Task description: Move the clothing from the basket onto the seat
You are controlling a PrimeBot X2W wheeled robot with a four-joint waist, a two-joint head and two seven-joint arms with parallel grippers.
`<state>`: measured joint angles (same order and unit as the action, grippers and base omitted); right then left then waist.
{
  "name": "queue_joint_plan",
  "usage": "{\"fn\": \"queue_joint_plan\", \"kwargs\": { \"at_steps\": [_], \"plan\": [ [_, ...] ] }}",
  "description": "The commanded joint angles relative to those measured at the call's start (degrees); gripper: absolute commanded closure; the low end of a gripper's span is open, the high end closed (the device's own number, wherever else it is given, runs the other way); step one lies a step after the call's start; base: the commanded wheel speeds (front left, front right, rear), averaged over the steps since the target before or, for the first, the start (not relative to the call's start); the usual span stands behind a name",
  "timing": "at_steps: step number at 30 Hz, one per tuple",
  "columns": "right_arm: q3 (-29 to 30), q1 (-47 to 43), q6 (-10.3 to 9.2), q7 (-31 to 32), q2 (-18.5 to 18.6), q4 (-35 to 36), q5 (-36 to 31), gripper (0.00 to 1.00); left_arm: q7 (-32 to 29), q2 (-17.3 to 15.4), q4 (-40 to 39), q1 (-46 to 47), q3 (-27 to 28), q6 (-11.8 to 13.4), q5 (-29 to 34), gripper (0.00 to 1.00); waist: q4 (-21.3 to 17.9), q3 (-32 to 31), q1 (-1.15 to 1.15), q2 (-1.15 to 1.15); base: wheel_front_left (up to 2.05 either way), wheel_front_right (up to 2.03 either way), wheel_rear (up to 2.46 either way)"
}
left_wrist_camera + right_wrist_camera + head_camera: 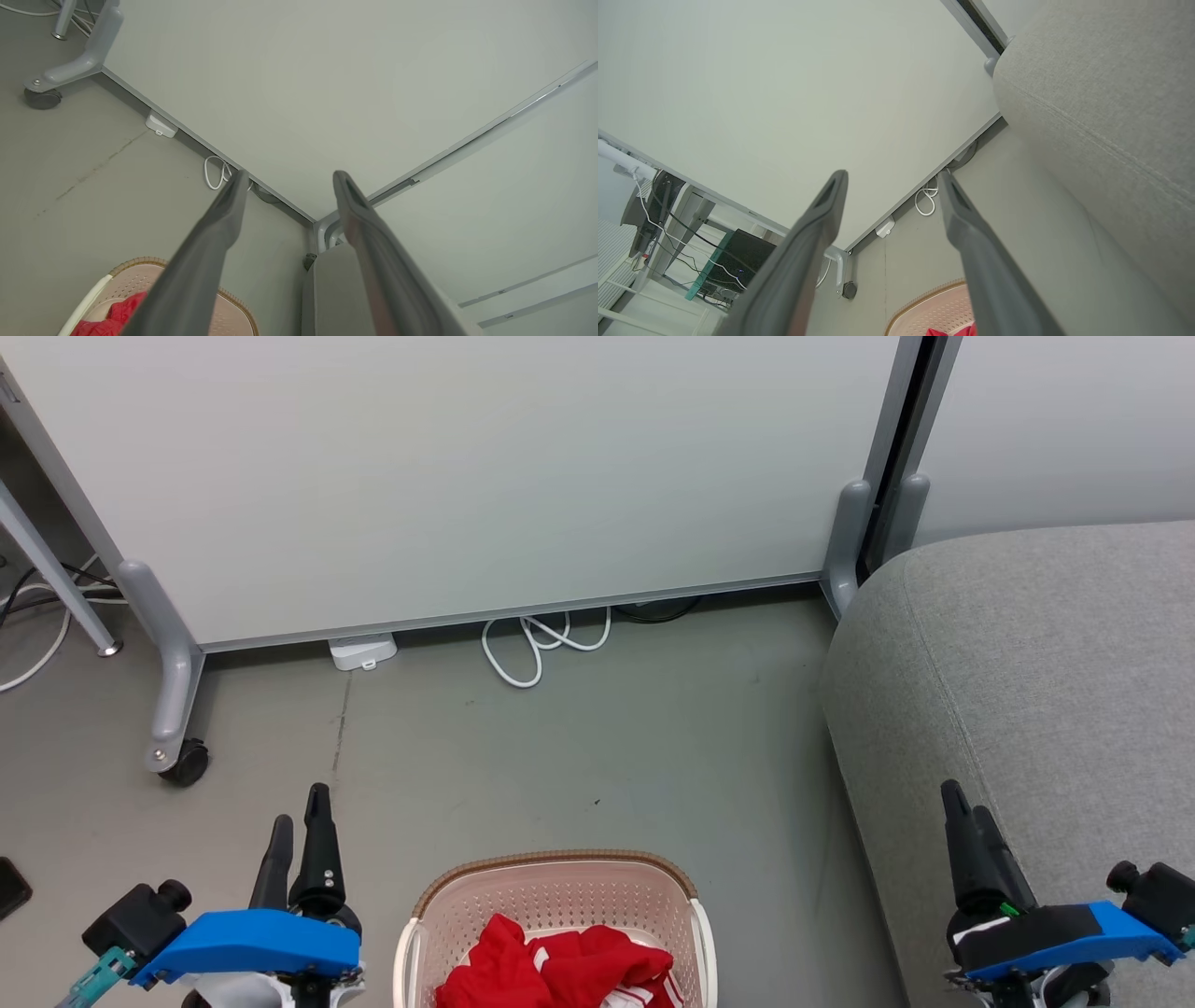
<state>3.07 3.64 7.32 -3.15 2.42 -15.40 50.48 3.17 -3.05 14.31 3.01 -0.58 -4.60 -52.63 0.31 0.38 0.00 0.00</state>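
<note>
Partly cropped, the basket point(560, 894) holds clothing point(569, 971); left pincer point(301, 805) and right pincer point(966, 800) gape empty.

The clothing point(560, 975) at six o'clock is bright red with thin white stripes. The basket point(560, 894) is pale pink, patterned with rows of small holes, and has a brown woven-look rim. The sofa point(1027, 663) at three o'clock is light grey and finely flecked. The floor point(597, 737) is dull grey-green. The partition panel point(467, 476) at twelve o'clock is pale grey-white, and the cable point(537, 649) below it is white. The left claw point(301, 807) and right claw point(966, 803) have black fingers and bright blue housings.
</note>
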Motion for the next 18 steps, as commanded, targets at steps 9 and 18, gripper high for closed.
{"fn": "queue_joint_plan", "kwargs": {
  "at_steps": [9,18],
  "plan": [
    [-0.60,0.88,0.15,-1.77,0.40,1.00,-10.02,0.00,2.16,-1.16,-1.22,1.05,-1.99,-0.21,9.74,0.00,0.19,0.00,0.00,0.00,0.00,0.00,0.00],
    [-0.88,0.72,0.16,-2.84,0.44,1.05,-16.82,0.00,3.72,-1.51,-0.55,1.00,-3.21,-0.31,16.08,0.00,0.27,0.06,0.00,0.00,0.00,0.00,0.00]
  ]
}}
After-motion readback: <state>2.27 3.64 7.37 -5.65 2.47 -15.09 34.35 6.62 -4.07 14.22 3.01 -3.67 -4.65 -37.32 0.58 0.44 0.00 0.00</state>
